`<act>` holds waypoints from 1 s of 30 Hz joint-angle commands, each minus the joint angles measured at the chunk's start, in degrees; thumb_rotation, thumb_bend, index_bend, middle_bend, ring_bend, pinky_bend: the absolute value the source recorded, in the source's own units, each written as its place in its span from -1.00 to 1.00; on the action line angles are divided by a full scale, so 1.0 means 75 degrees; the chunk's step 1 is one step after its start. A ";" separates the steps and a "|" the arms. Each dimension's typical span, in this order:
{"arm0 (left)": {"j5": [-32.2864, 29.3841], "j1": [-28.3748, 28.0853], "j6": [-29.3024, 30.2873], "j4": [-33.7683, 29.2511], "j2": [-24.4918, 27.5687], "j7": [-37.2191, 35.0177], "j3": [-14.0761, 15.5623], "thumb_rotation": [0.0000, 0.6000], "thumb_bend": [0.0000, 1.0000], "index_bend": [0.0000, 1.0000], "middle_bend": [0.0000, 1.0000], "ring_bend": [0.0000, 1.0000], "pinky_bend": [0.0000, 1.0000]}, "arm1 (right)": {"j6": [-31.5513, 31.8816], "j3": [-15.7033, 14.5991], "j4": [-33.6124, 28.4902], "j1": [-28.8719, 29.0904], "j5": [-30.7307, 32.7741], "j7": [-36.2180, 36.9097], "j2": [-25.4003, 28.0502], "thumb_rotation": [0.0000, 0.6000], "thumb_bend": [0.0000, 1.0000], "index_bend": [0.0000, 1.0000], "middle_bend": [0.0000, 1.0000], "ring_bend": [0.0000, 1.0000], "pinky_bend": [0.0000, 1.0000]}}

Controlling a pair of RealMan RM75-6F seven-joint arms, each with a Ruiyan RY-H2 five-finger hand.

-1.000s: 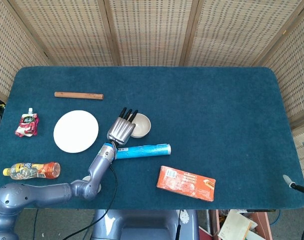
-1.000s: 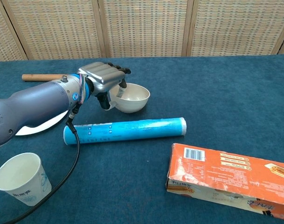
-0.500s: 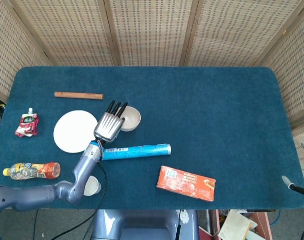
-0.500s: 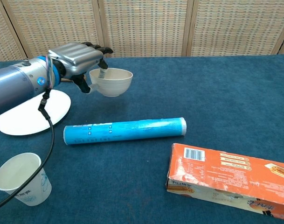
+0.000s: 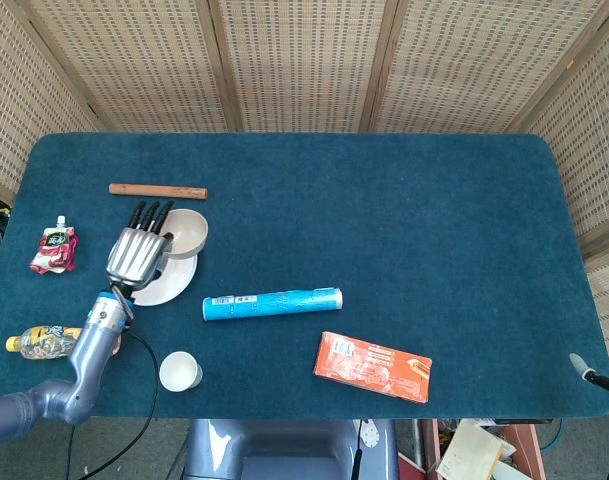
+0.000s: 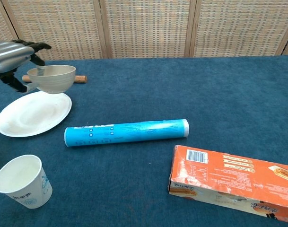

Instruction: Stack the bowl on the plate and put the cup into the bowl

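The left robot hand is clamped on the left rim of the bowl, its fingers over the lip, and it holds the bowl in the air above the far right part of the plate. That is the relation the coming move turns on: the plate lies straight below and slightly toward the robot from the bowl, so the bowl seems to need only a small shift toward the plate's middle and a descent. In the chest view the bowl sits roughly level, clear of the plate with a gap beneath it. The cup stands upright near the front edge of the bench, just on the robot's side of the plate, well within reach of the left arm; the right robot hand is far off at the right edge of the head view, so the left is plainly the nearer one for both steps. The blue tube lies with its long axis left to right between plate and orange box, out of the bowl's path. Compared with half a second earlier, the bowl has travelled leftward from beside the plate's right edge to over the plate itself, and the arm has drawn back with it.
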 commanded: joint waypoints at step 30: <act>0.0398 0.0811 -0.0836 0.1839 -0.0588 -0.0663 0.0040 1.00 -0.14 0.22 -1.00 -1.00 -1.00 | 0.0126 0.0009 -0.0099 -0.0045 -0.0091 -0.0152 -0.0003 1.00 -0.66 -1.00 -1.00 -1.00 -1.00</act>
